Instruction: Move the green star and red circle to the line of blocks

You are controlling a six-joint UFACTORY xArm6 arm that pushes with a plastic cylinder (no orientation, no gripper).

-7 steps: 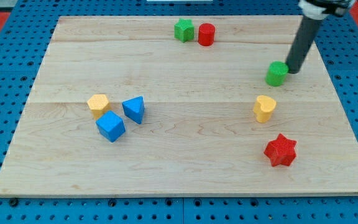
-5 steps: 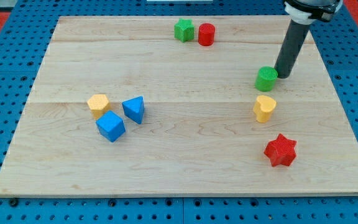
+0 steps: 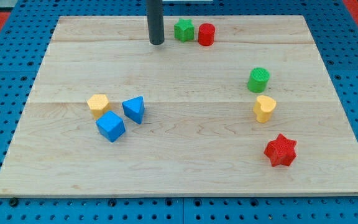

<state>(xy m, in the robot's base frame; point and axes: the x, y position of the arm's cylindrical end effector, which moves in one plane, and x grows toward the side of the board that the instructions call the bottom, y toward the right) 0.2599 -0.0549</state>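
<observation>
The green star (image 3: 183, 29) and the red circle (image 3: 206, 34) sit side by side, touching or nearly so, near the board's top edge. My tip (image 3: 156, 42) is on the board just left of the green star, a small gap away. On the view's right, three blocks form a rough line running downward: a green cylinder (image 3: 258, 79), a yellow heart (image 3: 265, 108) and a red star (image 3: 281, 150).
A yellow hexagon (image 3: 97, 104), a blue triangular block (image 3: 134, 109) and a blue cube (image 3: 110, 126) cluster at the board's left. The wooden board (image 3: 179, 180) lies on a blue pegboard.
My tip has jumped from beside the green cylinder at the right to the top, left of the green star. The green cylinder slid left and down, closer to the yellow heart.
</observation>
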